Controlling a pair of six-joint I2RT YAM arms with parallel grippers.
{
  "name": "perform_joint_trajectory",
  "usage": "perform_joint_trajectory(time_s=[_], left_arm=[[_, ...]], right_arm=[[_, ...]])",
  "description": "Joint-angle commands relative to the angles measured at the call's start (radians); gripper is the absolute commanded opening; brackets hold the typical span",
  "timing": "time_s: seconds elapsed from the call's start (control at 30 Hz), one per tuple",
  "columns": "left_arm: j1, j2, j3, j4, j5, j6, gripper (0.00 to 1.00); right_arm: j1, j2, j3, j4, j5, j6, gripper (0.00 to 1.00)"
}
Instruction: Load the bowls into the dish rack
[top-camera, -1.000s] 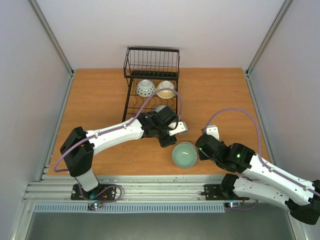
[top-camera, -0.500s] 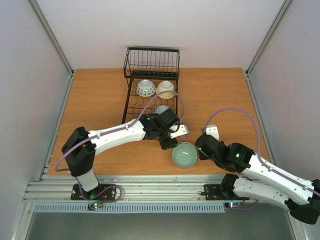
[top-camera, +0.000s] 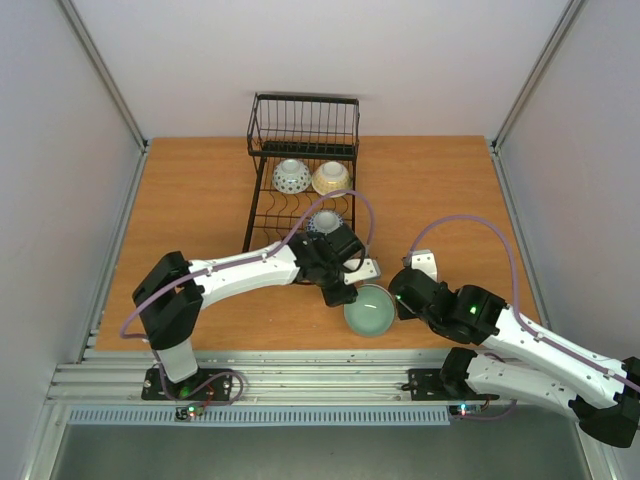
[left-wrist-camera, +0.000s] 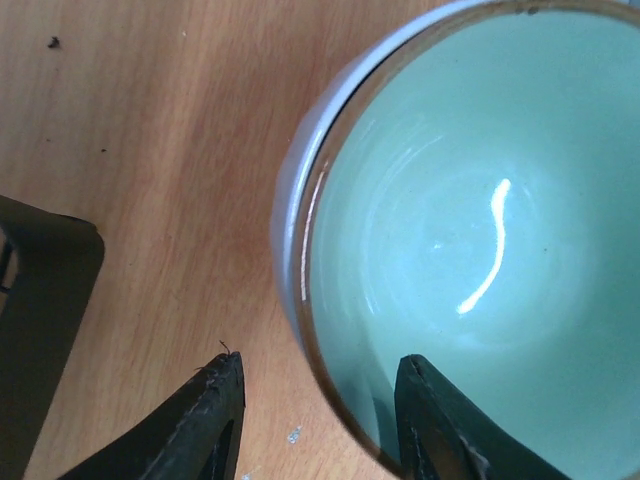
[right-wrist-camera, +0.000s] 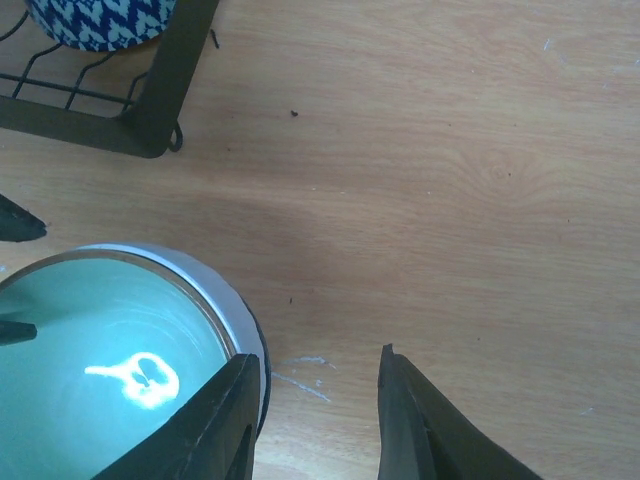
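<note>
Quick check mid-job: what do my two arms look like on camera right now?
The left arm and right arm have white shells with black joints. A lilac cable loops along each. A green light glows on the right arm. Fingers are black and tapered.

Wooden table (top-camera: 200, 200), orange-brown grain, forms the floor of the cell; it is shut in by a pale back wall (top-camera: 400, 60) and pale side panels (top-camera: 50, 250), with slanting aluminium posts (top-camera: 105, 72) at the far corners. Along the near edge runs a bed of slotted aluminium rails (top-camera: 320, 375), and just in front of it lies a grey ribbed strip (top-camera: 300, 414). Seen close from the wrist views, the board carries a few dark specks (right-wrist-camera: 294, 113) and faint whitish scuffs (right-wrist-camera: 300, 386) (what the specks are cannot be told).
</note>
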Motion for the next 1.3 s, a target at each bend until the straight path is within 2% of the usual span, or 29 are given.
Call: perform_joint_trajectory(time_s=[0.0, 0.07, 0.27, 0.37, 0.8, 1.0, 1.27], left_arm=[[-0.014, 0.029, -0.006, 0.001, 0.013, 0.009, 0.43], [-0.017, 0.032, -0.005, 0.001, 0.016, 0.01, 0.43], [-0.022, 0.032, -0.004, 0.002, 0.013, 0.01, 0.09], [-0.022, 0.028, -0.002, 0.002, 0.011, 0.009, 0.01], [-0.022, -0.059, 0.041, -0.049, 0.015, 0.042, 0.0], [-0.016, -0.137, 0.047, -0.053, 0.005, 0.061, 0.01], [0.088, -0.253, 0.031, -0.012, 0.091, 0.052, 0.01]], right_arm=[[0.01, -0.004, -0.004, 0.005, 0.023, 0.001, 0.34], [0.011, -0.005, -0.003, 0.006, 0.024, 0.002, 0.34], [0.013, -0.002, -0.004, 0.004, 0.028, 0.001, 0.34], [0.016, -0.003, -0.003, 0.003, 0.03, 0.002, 0.34], [0.024, -0.006, 0.008, -0.011, 0.04, 0.008, 0.34], [0.027, -0.022, 0.017, -0.025, 0.048, 0.016, 0.38], [0.03, -0.096, 0.022, 0.003, 0.022, -0.022, 0.42]])
